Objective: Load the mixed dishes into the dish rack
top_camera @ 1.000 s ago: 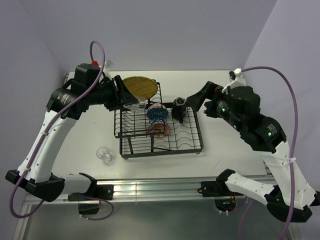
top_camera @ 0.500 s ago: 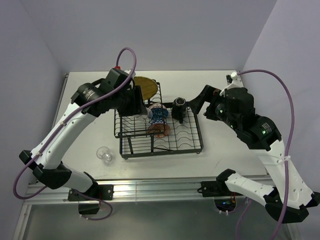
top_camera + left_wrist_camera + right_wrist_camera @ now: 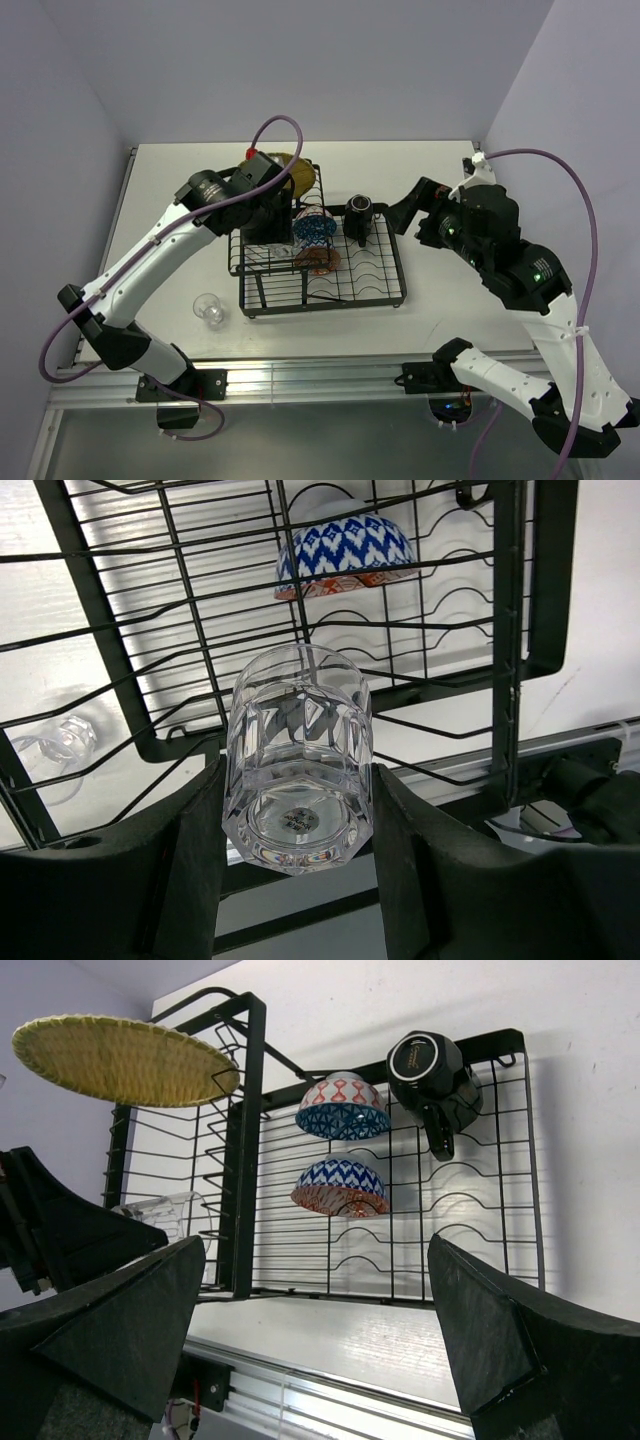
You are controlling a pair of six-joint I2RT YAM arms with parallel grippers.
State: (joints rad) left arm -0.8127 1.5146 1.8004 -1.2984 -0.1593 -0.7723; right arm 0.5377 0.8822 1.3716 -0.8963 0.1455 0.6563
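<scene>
While the left arm is arching from its base up over the raised left section of the dish rack (image 3: pixel 372 288), the left gripper (image 3: pixel 297 805) is clamping a clear glass cup (image 3: pixel 298 742) by its sides over the wires. The cup's thick base is facing the wrist and its mouth is pointing away toward the rack, with its long axis running along the fingers. The right gripper (image 3: pixel 315 1250) is hovering off the rack's right end, its fingers spread wide.

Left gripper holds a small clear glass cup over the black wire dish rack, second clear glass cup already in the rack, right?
No. The left gripper holds a small clear glass cup over the black wire dish rack, but the second clear glass cup sits on the table left of it, per the top external view.
</scene>
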